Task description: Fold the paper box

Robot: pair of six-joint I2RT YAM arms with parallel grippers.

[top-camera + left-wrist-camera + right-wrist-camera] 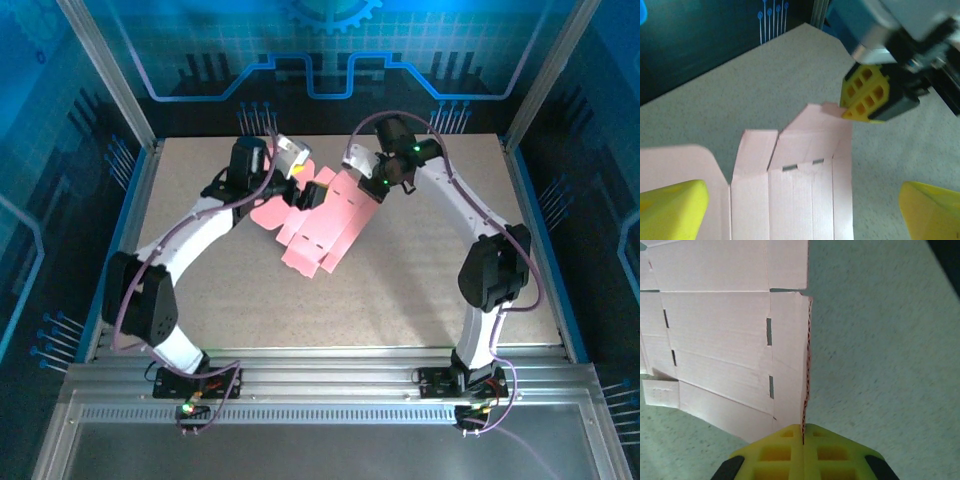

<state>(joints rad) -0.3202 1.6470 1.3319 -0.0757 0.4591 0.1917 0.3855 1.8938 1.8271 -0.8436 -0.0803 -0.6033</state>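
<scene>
The paper box [315,235] is a flat pink die-cut sheet with flaps and slots, lying mid-table. My right gripper [352,172] is shut on the sheet's far right edge; in the right wrist view the yellow fingers [785,450] pinch that thin edge [805,365] and lift it. My left gripper [305,180] hovers over the far left part of the sheet, open. Its yellow fingertips [670,210] stand wide apart with the pink panels [805,190] below and between them, touching nothing. The right gripper's yellow pads [867,95] show at the sheet's far corner.
The speckled grey table [420,290] stretches around the sheet. Aluminium frame posts and blue back panels [320,60] close in the far side and both flanks. The arm bases sit on the rail [320,385] at the near edge.
</scene>
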